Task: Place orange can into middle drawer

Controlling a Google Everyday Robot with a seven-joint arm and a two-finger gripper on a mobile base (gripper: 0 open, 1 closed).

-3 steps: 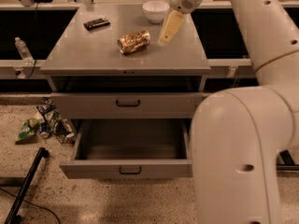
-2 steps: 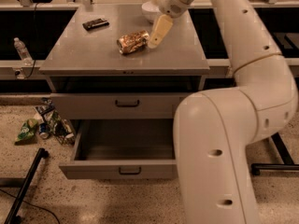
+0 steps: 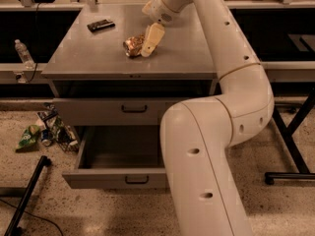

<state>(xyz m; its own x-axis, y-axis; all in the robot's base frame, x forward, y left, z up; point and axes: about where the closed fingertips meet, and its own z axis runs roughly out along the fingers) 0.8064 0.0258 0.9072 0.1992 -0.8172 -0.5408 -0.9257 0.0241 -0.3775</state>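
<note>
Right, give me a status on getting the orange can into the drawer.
Done: the middle drawer stands pulled open below the cabinet top. In hand: the gripper is down at the right side of the orange can, which lies on that top; it has no grip yet. Left: grip and lift the can, carry it down, set it in the drawer.

Counted on cabinet top point(image 3: 88, 53): one orange can point(image 3: 133, 46), one flat black object point(image 3: 101, 25). Two drawers are seen: one shut upper drawer point(image 3: 93, 111), one pulled-out middle drawer point(image 3: 96, 179). One water bottle point(image 3: 22, 53) is noted at left. One gripper point(image 3: 146, 48) is located just beside the can.
</note>
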